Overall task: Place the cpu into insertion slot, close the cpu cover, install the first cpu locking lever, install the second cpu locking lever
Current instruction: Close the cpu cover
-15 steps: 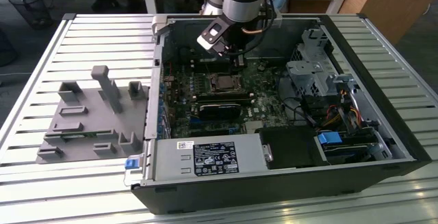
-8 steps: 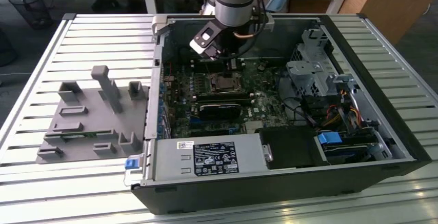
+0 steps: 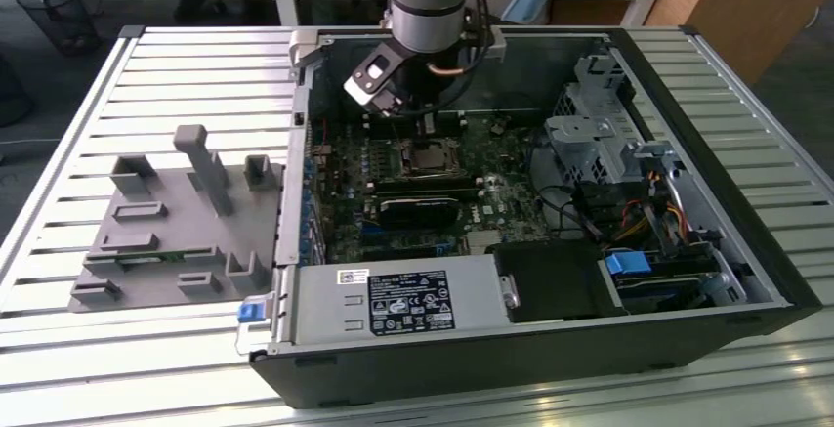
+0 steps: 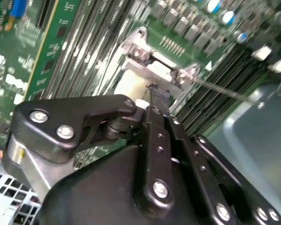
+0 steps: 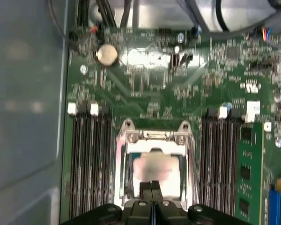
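Hand [image 5: 153,184] over cpu [image 5: 155,169] (memory slots [image 5: 91,164] flanking).

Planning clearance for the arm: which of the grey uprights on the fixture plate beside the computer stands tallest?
The narrow post at the middle of the fixture plate; it rises well above the squat blocks around it.

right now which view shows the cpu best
The first wrist view: the cpu faces the camera inside the cpu cover. The second wrist view shows a pale patch behind the gripper; the exterior view, a small square.
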